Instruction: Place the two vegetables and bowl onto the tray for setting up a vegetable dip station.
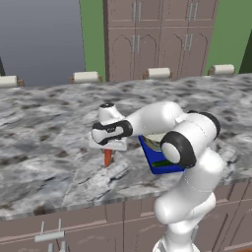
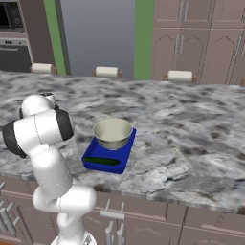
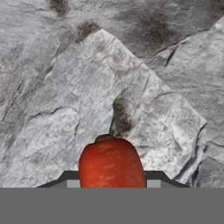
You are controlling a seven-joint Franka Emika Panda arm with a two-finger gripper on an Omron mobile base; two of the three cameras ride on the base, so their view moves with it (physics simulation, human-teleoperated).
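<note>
Bowl (image 2: 113,133) already on blue tray (image 2: 91,156), toward far end. Dark green vegetable (image 2: 102,161) lies on tray too, near front rim, just beside bowl. Two of three done, by my reckoning.

Left: carrot (image 1: 108,157). It lies level in my pincer (image 1: 109,146), point toward bench's front edge, above marble bench (image 1: 49,157), off to left of tray. My pincer partly closed, clamped on carrot; hand view shows carrot (image 3: 111,162) between my tips.

Carrot not yet on tray.
</note>
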